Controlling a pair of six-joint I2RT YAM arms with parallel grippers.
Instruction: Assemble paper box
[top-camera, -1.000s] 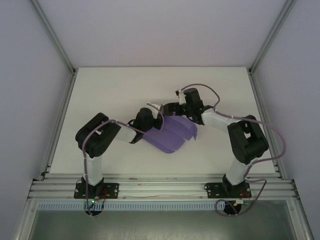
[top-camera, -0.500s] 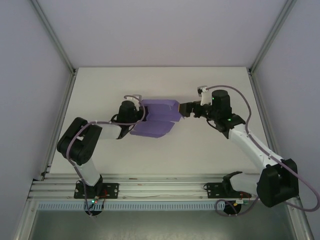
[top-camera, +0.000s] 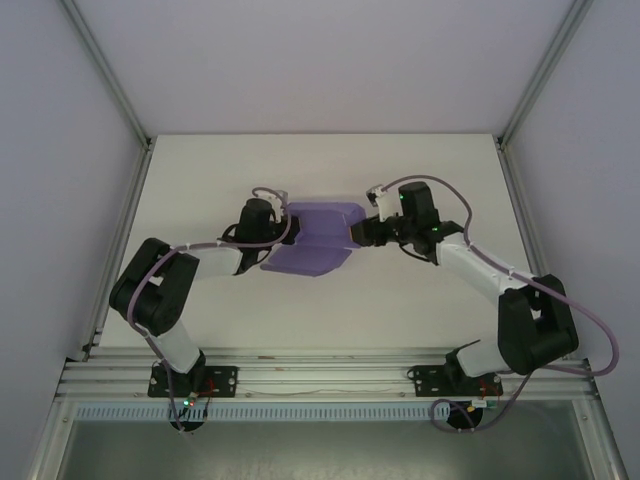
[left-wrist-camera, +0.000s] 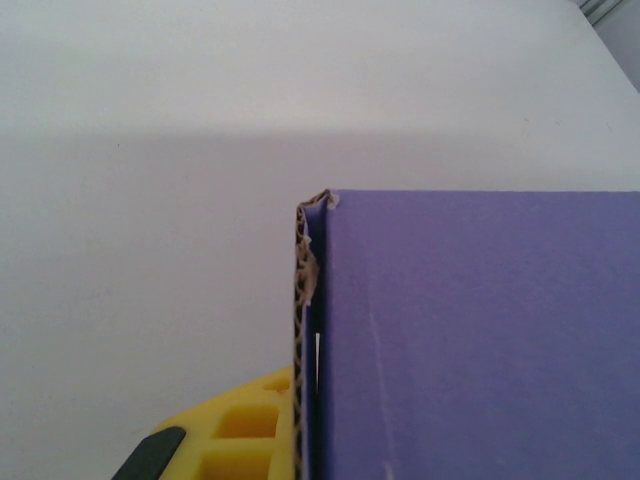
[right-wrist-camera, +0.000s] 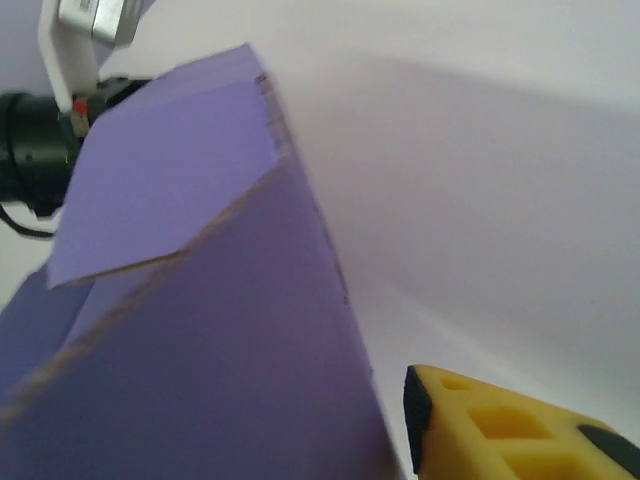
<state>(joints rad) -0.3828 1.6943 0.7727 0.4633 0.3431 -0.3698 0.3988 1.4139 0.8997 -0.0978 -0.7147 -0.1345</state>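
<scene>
The paper box (top-camera: 318, 238) is a purple corrugated piece, partly folded, held up over the middle of the white table (top-camera: 430, 170). My left gripper (top-camera: 277, 226) is shut on its left edge. In the left wrist view a yellow finger (left-wrist-camera: 235, 432) presses against the sheet's raw edge, and the purple panel (left-wrist-camera: 480, 340) covers the other finger. My right gripper (top-camera: 358, 231) is at the box's right edge. In the right wrist view one yellow finger (right-wrist-camera: 515, 430) stands just clear of a slanting purple wall (right-wrist-camera: 220, 350); that wall hides the other finger.
Grey enclosure walls and aluminium posts (top-camera: 528, 85) border the table on three sides. An aluminium rail (top-camera: 320, 372) carrying both arm bases runs along the near edge. Bare table surface lies behind and in front of the box.
The left arm carried the box up and to the left, then held still. The right arm swung out, then came back left to the box's right edge, its jaws narrowing.
</scene>
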